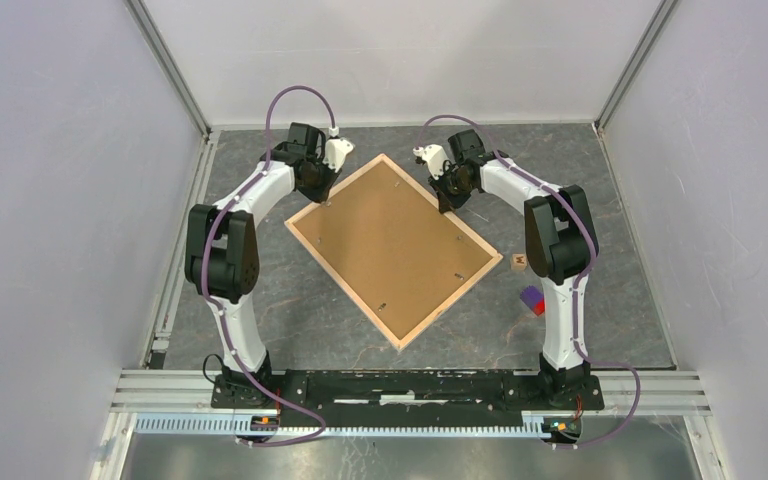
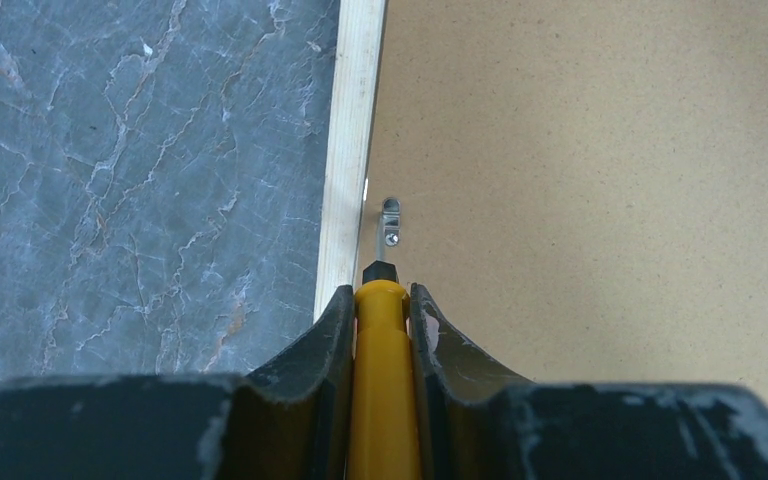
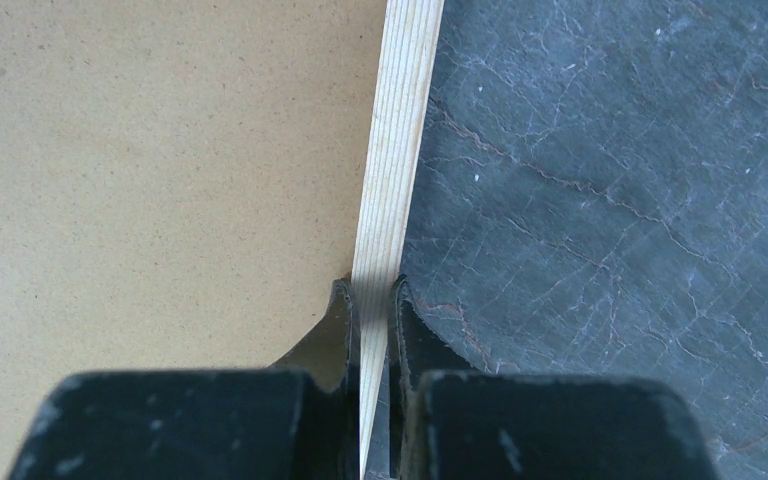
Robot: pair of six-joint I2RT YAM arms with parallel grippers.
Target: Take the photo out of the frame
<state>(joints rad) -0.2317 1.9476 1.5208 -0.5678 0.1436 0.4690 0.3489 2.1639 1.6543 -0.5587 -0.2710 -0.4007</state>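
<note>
Pinched in the left claw (image 2: 380, 292), the yellow-handled tool (image 2: 380, 400) could skid off the small metal clip (image 2: 390, 218) if the right claw (image 3: 372, 290), clamped on the pale-wood rectangular frame (image 3: 395, 150), slips.

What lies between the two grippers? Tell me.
The frame's far corner, back up, with its brown backing panel; the top view shows it. Left gripper grips a yellow tool, right gripper pinches the frame's edge.
</note>
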